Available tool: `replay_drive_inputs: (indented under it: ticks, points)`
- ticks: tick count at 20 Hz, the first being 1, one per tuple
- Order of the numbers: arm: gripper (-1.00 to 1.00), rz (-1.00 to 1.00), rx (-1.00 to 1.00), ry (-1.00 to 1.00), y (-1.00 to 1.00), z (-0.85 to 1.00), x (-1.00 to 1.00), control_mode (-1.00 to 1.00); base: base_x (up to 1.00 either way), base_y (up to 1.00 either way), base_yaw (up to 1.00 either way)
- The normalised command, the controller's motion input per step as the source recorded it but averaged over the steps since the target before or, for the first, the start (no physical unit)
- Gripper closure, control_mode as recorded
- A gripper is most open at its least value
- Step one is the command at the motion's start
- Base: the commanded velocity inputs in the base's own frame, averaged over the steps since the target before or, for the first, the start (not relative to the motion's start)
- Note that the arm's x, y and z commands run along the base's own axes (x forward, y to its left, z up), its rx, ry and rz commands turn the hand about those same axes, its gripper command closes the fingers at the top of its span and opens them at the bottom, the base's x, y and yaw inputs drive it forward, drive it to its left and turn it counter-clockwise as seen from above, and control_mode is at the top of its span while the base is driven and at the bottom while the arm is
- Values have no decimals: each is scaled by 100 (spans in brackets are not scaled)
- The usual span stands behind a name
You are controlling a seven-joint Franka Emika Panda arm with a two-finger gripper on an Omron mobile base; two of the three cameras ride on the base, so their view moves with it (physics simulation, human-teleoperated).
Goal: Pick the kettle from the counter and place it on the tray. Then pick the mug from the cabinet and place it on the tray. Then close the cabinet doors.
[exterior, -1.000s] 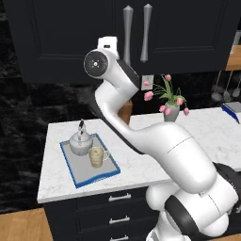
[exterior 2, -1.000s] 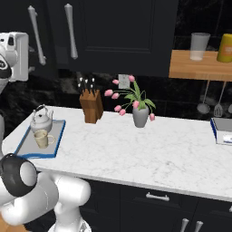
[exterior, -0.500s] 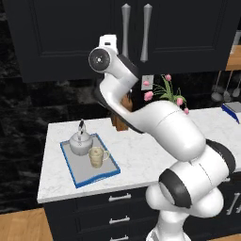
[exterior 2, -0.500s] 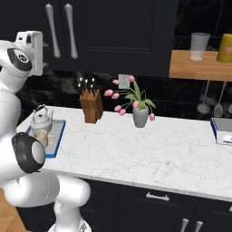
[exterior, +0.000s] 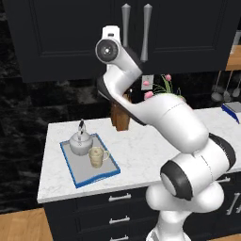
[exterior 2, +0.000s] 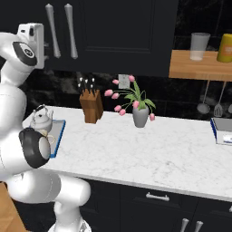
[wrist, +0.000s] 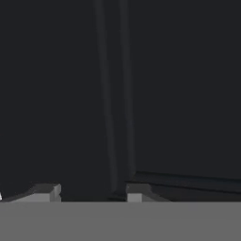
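Gripper (wrist: 89, 190) has swung closer against the closed cabinet doors (exterior: 70, 37) (fingers spread, empty); kettle (exterior: 80, 141) and mug (exterior: 97, 156) unmoved on tray (exterior: 109, 168).

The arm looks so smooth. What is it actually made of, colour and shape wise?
The arm is built of glossy white rounded segments with dark bands at the joints and a round dark disc cap near the top. No cables show. The hand ends in two small grey finger tips.

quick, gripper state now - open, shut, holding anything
gripper: open, holding nothing; its tips sit apart, right up against the shut cabinet doors.
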Motion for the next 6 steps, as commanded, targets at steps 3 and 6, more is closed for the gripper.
replay_drive_inputs:
  ticks: [3, 6]
  points:
    - [-100, 10, 0, 0, 0, -13, 23, -100, 0, 0, 0]
    - [-100, 13, 0, 0, 0, -15, 16, -100, 0, 0, 0]
